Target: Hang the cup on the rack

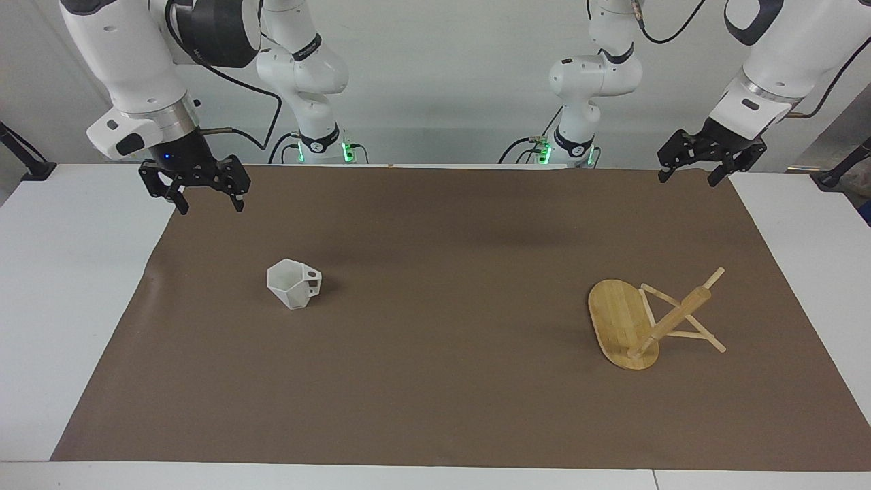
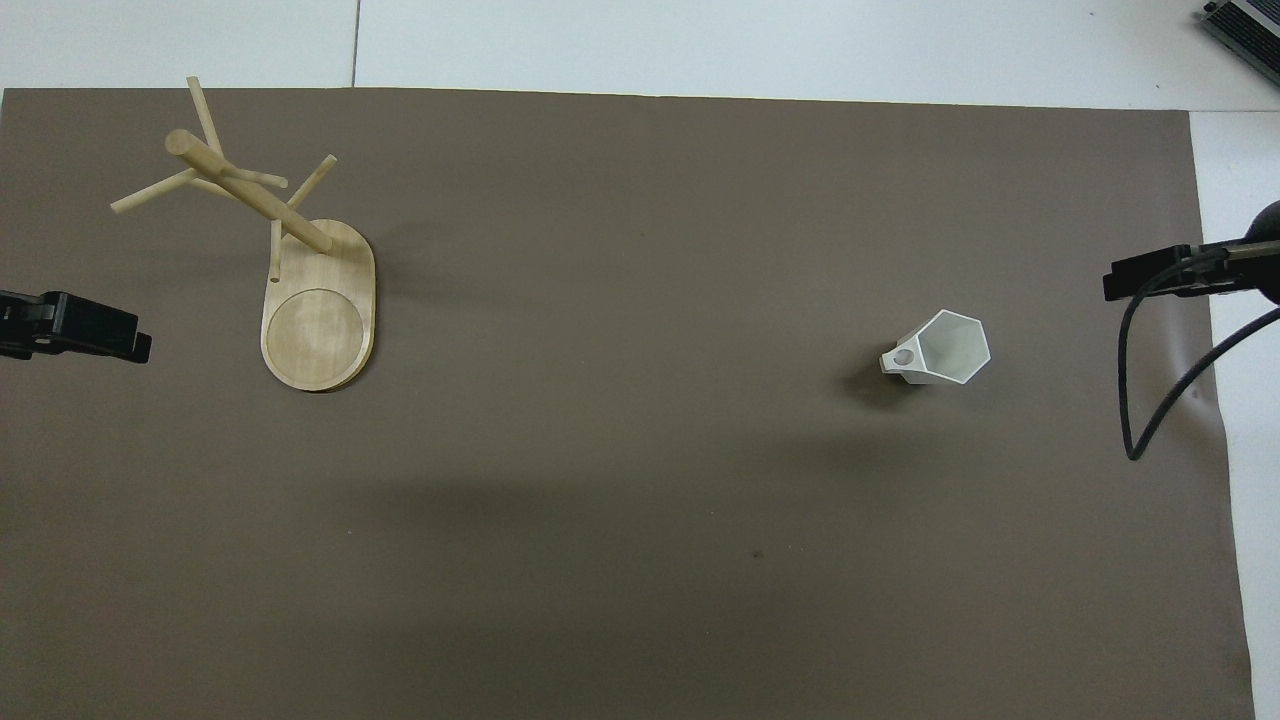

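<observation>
The white faceted cup (image 1: 292, 286) stands upright on the brown mat toward the right arm's end, its handle turned toward the left arm's end; it also shows in the overhead view (image 2: 945, 350). The bamboo rack (image 1: 622, 323) stands on its oval base toward the left arm's end, with post and pegs free; it also shows in the overhead view (image 2: 320, 310). My right gripper (image 1: 209, 203) hangs open and empty over the mat's right side, apart from the cup. My left gripper (image 1: 688, 178) hangs open and empty over the mat's left side, apart from the rack.
The brown mat (image 1: 435, 381) covers most of the white table (image 1: 68, 286). A black cable (image 2: 1135, 400) hangs from the right arm over the mat's edge. Only the tips of the left gripper (image 2: 135, 345) and the right gripper (image 2: 1112, 285) show from above.
</observation>
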